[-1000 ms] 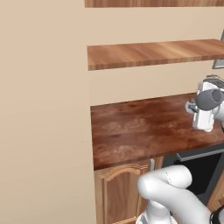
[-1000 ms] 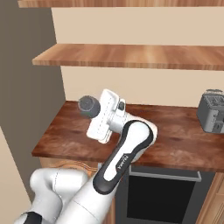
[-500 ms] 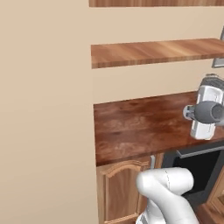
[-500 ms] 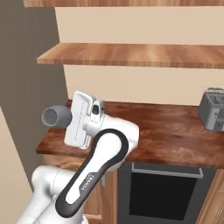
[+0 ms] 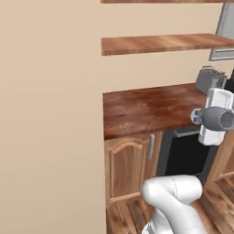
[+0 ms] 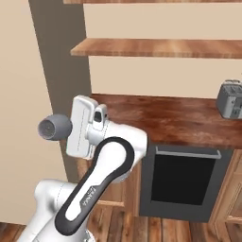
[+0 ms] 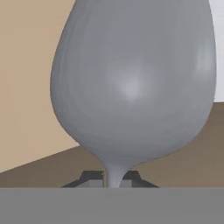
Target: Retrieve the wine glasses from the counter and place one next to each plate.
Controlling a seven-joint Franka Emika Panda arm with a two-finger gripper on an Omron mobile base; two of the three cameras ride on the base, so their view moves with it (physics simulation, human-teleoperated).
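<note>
Here the gripper (image 7: 113, 178) is closed on the thin stem of a wine glass (image 7: 131, 83), which is carried in the air off the near left edge of the counter (image 6: 189, 120). The glass looks light, rigid, smooth and fragile; the stem just under the bowl seems the sound place to hold it. A toaster (image 6: 230, 98) stands far right. No writing is legible.

A grey toaster (image 6: 230, 98) stands above a dark oven (image 6: 183, 182), under a wooden shelf (image 5: 164, 43).
</note>
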